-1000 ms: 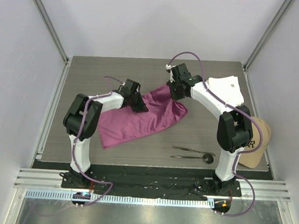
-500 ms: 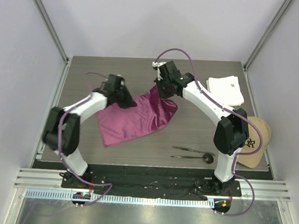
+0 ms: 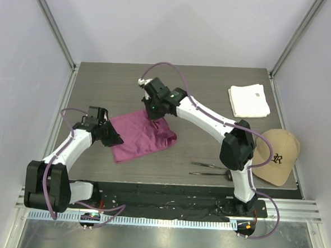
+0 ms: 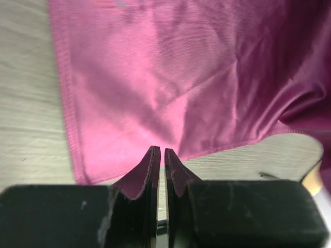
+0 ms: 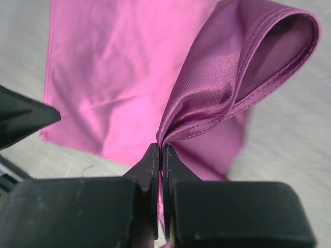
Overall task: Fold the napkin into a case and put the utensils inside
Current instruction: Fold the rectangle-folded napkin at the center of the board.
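The magenta napkin (image 3: 142,135) lies partly folded on the table's left half. My left gripper (image 3: 113,139) sits low at the napkin's left edge. In the left wrist view its jaws (image 4: 159,151) stand almost closed with a hairline gap, tips on the near hem of the flat napkin (image 4: 170,77). My right gripper (image 3: 155,113) is shut on a napkin corner. The right wrist view shows the jaws (image 5: 161,147) pinching a raised loop of cloth (image 5: 243,57) over the flat part. The two dark utensils (image 3: 212,169) lie side by side at the front right, apart from both grippers.
A folded white cloth (image 3: 249,101) lies at the back right. A tan cap (image 3: 277,158) sits at the right edge, close to the spoon's black head (image 3: 230,174). The right arm reaches across the table's middle.
Both grippers have moved left and toward the front, the right one carrying the napkin's right end over itself. The napkin now lies shorter and further left. The utensils, white cloth and cap have not moved.
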### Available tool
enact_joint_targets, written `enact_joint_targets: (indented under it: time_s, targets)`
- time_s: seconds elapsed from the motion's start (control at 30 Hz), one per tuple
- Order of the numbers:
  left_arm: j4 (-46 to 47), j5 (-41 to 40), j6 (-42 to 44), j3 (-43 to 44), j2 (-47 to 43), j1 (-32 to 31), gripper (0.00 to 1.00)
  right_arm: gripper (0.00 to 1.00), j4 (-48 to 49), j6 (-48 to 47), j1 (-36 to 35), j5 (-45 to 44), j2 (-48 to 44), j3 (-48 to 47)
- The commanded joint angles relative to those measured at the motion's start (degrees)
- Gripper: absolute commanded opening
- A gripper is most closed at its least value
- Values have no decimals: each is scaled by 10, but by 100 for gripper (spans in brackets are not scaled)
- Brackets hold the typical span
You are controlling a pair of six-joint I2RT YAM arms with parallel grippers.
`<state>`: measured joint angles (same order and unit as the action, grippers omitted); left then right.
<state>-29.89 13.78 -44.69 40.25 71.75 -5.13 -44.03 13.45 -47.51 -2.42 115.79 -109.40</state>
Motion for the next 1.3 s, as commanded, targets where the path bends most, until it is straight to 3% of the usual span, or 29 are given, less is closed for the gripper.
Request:
enact_joint_targets:
  time_s: [0.0,0.17,0.67,1.27]
  targets:
    - [-21,-42,12,4,-49,8,11,1,2,45,-25,14,26,-27]
    - [-20,-56,8,-5,-98,32,13,1,52,87,-41,70,43,-12]
    - [3,-33,14,-19,-68,94,11,1,242,228,-44,154,78,57]
    - [13,-47,16,-50,-61,123,10,1,292,275,-46,192,128,39]
